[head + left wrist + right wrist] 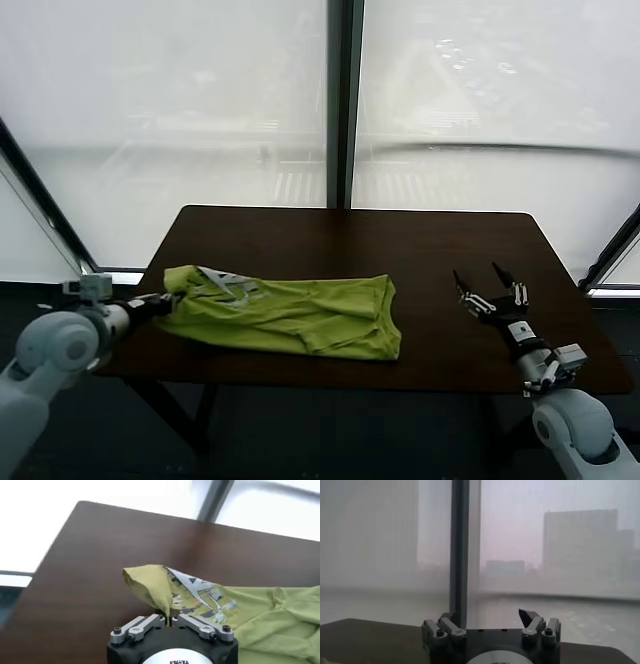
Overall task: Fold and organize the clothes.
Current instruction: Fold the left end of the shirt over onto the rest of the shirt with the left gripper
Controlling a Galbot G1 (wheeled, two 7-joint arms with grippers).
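Garment: lime-green T-shirt (290, 315) lying loosely folded on the dark wooden table (350, 240), at about 7 o'clock from the tabletop centre, near the front edge; not flat, not squared.
Printed graphic: white-grey print (202, 592) showing on the raised flap at the shirt's 9 o'clock end, turned upward.
Left gripper: left gripper (165, 301) at the shirt's 9 o'clock end, at the table's left edge; jaws pinched together on a peak of fabric, seen plainly in the left wrist view (167, 616), cloth lifted into a small tent above the tabletop.
Right gripper: right gripper (490, 290) at about 4 o'clock from the tabletop centre, well apart from the shirt; jaws spread wide, nothing between them; wrist view facing the window (470, 545), with part of the dark tabletop along the bottom.
Done so far: one corner secured; body of the shirt folded lengthwise with loose ridges, hem edge at 3 o'clock roughly straight.
Outstanding: judged partway through; shirt folded lengthwise into a long strip, sleeves and collar not laid out; further folding and final placement remaining.
Risk: thin fabric likely to drag and wrinkle under a one-sided pull.
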